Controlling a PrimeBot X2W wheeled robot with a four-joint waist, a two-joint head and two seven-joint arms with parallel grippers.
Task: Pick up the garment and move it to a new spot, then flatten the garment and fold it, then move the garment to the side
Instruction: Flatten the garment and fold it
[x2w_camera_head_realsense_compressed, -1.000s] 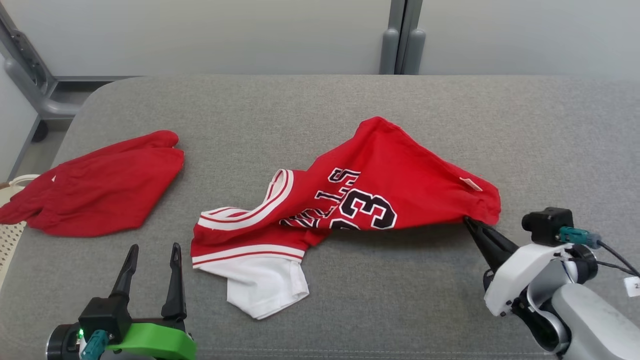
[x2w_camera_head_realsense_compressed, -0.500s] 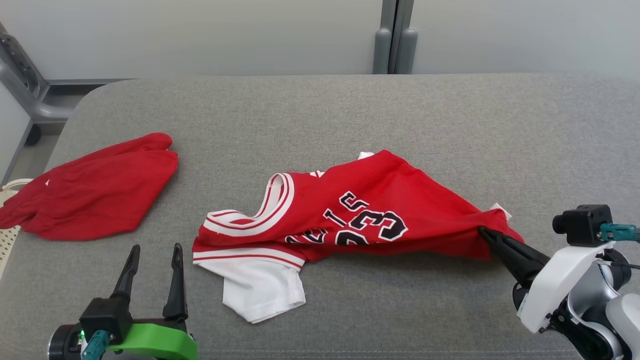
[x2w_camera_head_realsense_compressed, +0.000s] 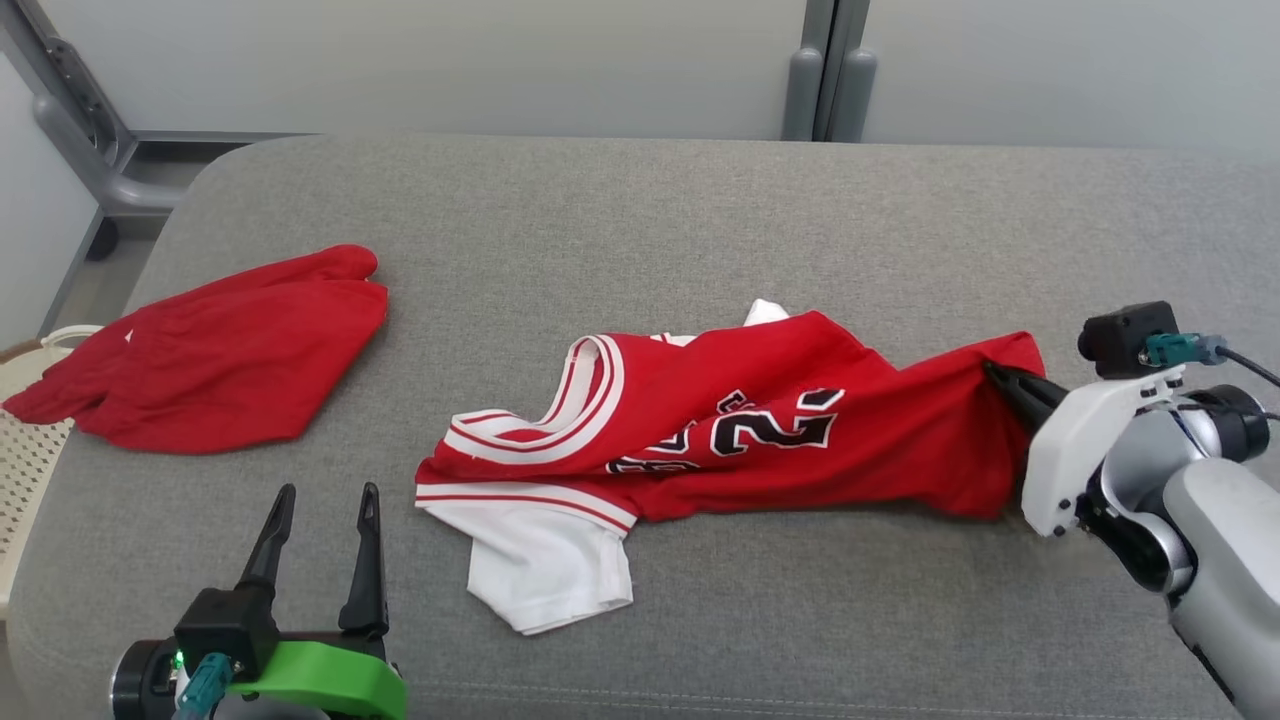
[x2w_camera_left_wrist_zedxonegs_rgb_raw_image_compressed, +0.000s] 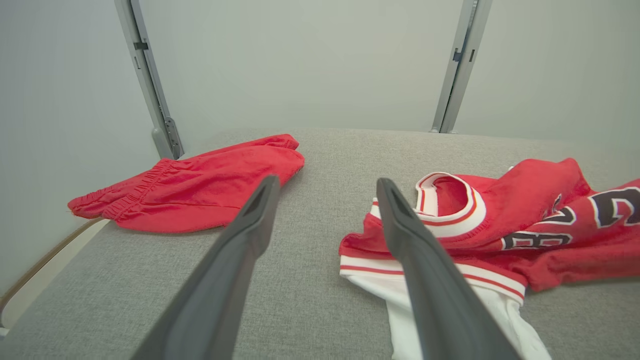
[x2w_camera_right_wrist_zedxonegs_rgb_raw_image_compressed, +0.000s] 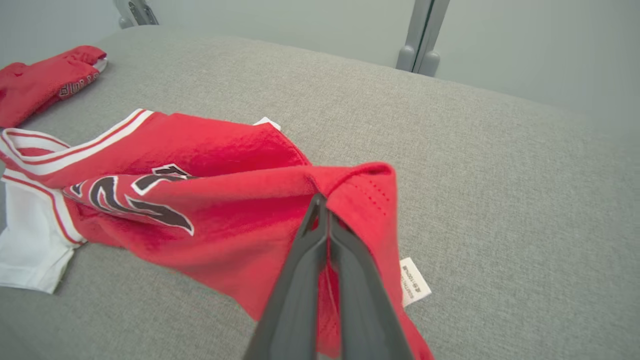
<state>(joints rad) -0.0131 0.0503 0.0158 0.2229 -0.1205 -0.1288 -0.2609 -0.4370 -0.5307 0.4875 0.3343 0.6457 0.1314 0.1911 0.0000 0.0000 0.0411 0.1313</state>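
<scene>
Grey fabric-covered table (x2w_camera_head_realsense_compressed: 700, 200) is stretching out below a pale wall w/ metal posts (x2w_camera_head_realsense_compressed: 830, 80) in the bkgd. At ctr-right a red jersey (x2w_camera_head_realsense_compressed: 780, 440) is lying crumpled, black-and-white numerals facing up, its white sleeve (x2w_camera_head_realsense_compressed: 550, 570) trailing toward the near edge. The right gripper (x2w_camera_head_realsense_compressed: 1000, 378) is pinching the jersey's far-right corner, fingers clamped tight together on the cloth and holding that corner raised off the table. A white care label (x2w_camera_right_wrist_zedxonegs_rgb_raw_image_compressed: 414, 281) is hanging just beside the fingers. The left gripper (x2w_camera_head_realsense_compressed: 328, 490) is hovering at lower left w/ fingers spread wide, grasping nothing, apart from the jersey. Red shorts (x2w_camera_head_realsense_compressed: 220, 350) are lying well to the left, nr a pale perforated basket (x2w_camera_head_realsense_compressed: 30, 440) at the table's edge.
</scene>
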